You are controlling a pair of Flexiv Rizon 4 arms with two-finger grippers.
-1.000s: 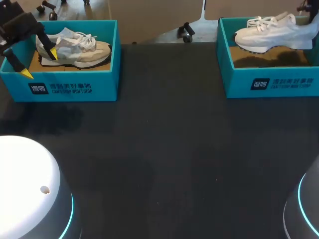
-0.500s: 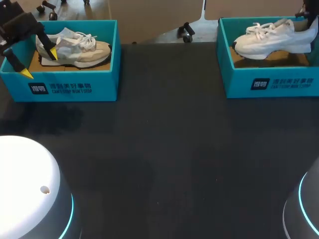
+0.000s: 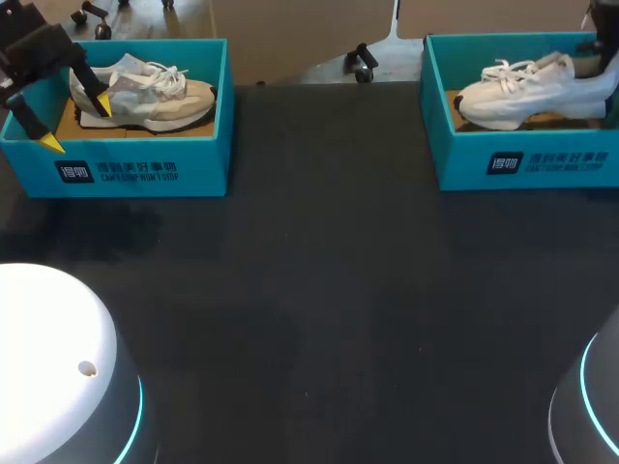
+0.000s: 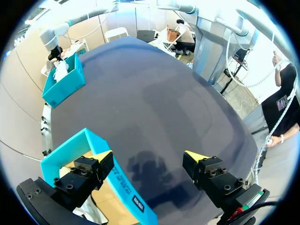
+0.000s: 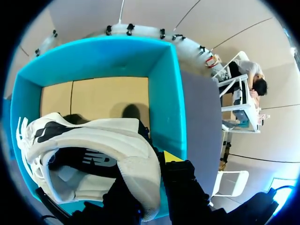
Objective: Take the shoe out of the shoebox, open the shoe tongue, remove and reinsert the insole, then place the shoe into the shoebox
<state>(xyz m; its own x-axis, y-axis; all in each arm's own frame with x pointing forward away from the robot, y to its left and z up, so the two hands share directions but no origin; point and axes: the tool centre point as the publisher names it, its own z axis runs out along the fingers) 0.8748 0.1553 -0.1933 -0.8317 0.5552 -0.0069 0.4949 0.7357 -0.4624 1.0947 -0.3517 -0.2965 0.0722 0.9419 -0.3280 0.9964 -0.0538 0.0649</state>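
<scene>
The shoe [image 5: 93,140] looks light yet floppy; the right gripper [image 5: 151,168] clamped on its heel collar seems apt (left gripper [image 4: 149,157]: 2 fingers apart).

Teal shoebox [image 3: 455,164] w/ white shoe [image 3: 522,92] partway inside, heel tilted up.

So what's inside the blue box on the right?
Inside the right shoebox: a white shoe, heel gripped by the right gripper. The brown floor shows around it; what lies under the shoe is covered.

White shoe [image 5: 108,140] — dark marking, probably black — teal shoebox [image 5: 168,93], tan-floored; charcoal table [image 3: 319,290].
</scene>
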